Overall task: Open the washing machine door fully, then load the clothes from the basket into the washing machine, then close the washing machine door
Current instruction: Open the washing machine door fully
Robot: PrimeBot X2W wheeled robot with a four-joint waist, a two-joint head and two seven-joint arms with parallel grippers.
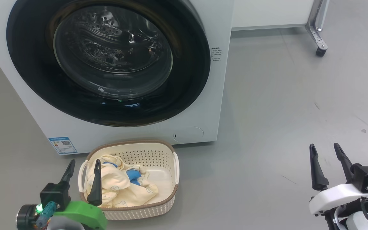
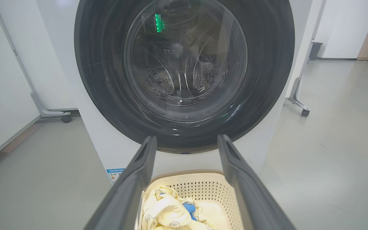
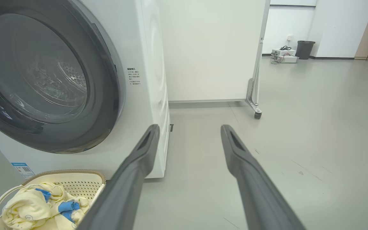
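Head view: washing machine door (image 1: pixel 30 73) shut flat on the washing machine (image 1: pixel 217 95), glass facing the robot. Basket (image 1: pixel 145 156) just in front, long axis L-R along the washer front, clothes (image 1: pixel 113 187) heaped at its left end. Left gripper (image 1: pixel 85 162) spread, empty, at that end; right gripper (image 1: pixel 324 145) spread, well apart.

Left wrist view: fingers (image 2: pixel 129 191) point at the door (basket between them).

Right wrist view: spread over floor (image 3: pixel 299 134).
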